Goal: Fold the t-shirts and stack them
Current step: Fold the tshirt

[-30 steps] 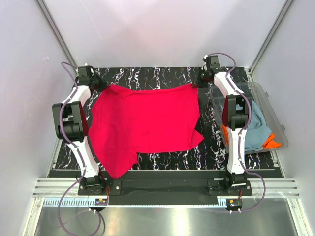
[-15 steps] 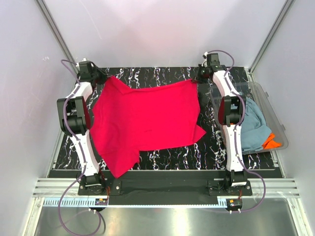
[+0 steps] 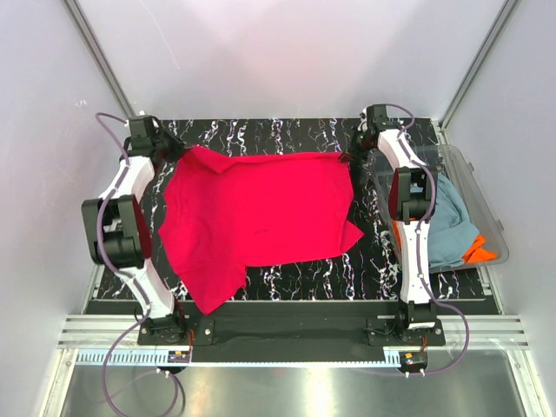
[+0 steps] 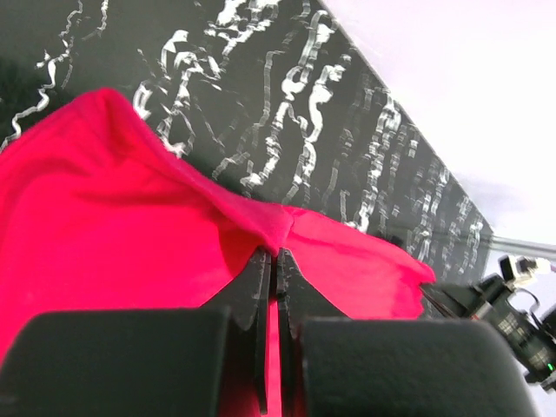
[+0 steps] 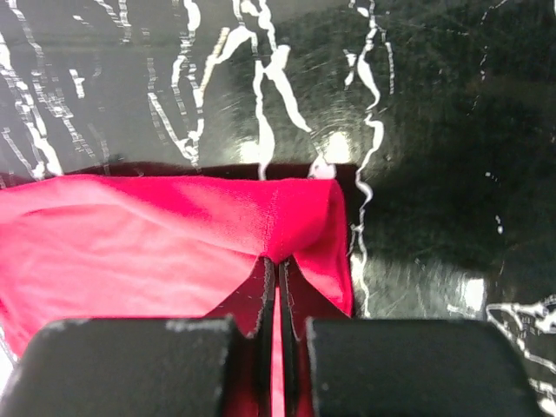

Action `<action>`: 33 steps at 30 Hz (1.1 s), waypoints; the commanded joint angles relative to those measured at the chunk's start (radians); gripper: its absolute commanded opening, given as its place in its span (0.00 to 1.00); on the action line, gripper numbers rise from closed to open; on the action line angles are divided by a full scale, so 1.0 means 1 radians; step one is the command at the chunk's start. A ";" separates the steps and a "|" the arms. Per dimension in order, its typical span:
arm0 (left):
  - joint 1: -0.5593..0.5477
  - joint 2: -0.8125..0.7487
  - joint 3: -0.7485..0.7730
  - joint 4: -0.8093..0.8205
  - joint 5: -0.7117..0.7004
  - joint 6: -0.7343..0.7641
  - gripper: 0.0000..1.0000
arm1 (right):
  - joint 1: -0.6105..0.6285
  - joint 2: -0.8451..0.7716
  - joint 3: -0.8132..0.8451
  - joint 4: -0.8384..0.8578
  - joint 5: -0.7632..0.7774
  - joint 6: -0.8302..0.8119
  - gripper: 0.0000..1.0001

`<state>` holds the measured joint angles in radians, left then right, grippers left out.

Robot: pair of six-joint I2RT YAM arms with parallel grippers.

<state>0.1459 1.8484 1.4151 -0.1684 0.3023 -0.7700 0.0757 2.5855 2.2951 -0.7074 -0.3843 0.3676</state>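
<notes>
The crimson red t-shirt (image 3: 256, 217) lies spread over the black marbled table, a sleeve hanging toward the near left. My left gripper (image 3: 181, 149) is shut on its far left corner; the left wrist view shows the red cloth (image 4: 130, 226) pinched between the jaws (image 4: 276, 254). My right gripper (image 3: 347, 156) is shut on the far right corner, and the right wrist view shows a fold of red cloth (image 5: 174, 234) caught in the jaws (image 5: 280, 261). The far edge sags slightly between the two grippers. A grey-blue shirt (image 3: 452, 228) and an orange shirt (image 3: 479, 252) lie in the tub.
A clear plastic tub (image 3: 486, 204) stands at the right edge of the table beside the right arm. White walls close in the back and sides. A metal rail runs along the near edge (image 3: 287, 330).
The left gripper has risen and the right one has lowered, both moving slightly with the shirt's far corners; the right one shifted slightly nearer. The far edge now lies lower at the right.
</notes>
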 commanded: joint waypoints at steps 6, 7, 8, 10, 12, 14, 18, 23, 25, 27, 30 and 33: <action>0.007 -0.254 -0.129 -0.075 -0.023 0.043 0.00 | -0.004 -0.142 0.026 -0.076 -0.051 -0.001 0.00; 0.007 -0.273 -0.148 -0.098 -0.028 0.055 0.00 | -0.004 -0.157 0.017 -0.079 -0.060 -0.002 0.00; 0.006 -0.297 -0.165 -0.106 -0.034 0.060 0.00 | -0.004 -0.166 -0.005 -0.084 -0.062 -0.002 0.00; 0.009 -0.354 -0.215 -0.128 -0.042 0.067 0.00 | -0.005 -0.197 -0.028 -0.086 -0.064 -0.004 0.00; 0.009 -0.376 -0.240 -0.163 -0.045 0.075 0.00 | -0.007 -0.218 -0.060 -0.086 -0.062 -0.002 0.00; 0.011 -0.391 -0.248 -0.184 -0.042 0.089 0.00 | -0.011 -0.243 -0.080 -0.089 -0.067 0.002 0.00; 0.012 -0.413 -0.260 -0.220 -0.029 0.094 0.00 | -0.020 -0.271 -0.109 -0.099 -0.077 0.016 0.00; 0.024 -0.452 -0.300 -0.250 -0.038 0.095 0.00 | -0.022 -0.288 -0.166 -0.122 -0.099 0.007 0.00; 0.029 -0.466 -0.309 -0.264 -0.048 0.104 0.00 | -0.022 -0.303 -0.196 -0.122 -0.100 0.002 0.00; 0.034 -0.483 -0.318 -0.278 -0.051 0.110 0.00 | -0.022 -0.314 -0.217 -0.121 -0.097 -0.001 0.00; 0.040 -0.497 -0.327 -0.287 -0.049 0.117 0.00 | -0.020 -0.335 -0.249 -0.119 -0.085 -0.010 0.00; 0.041 -0.499 -0.338 -0.293 -0.045 0.123 0.00 | -0.022 -0.343 -0.270 -0.119 -0.087 -0.010 0.00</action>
<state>0.1791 1.3872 1.0855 -0.4706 0.2722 -0.6727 0.0578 2.3451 2.0296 -0.8246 -0.4580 0.3698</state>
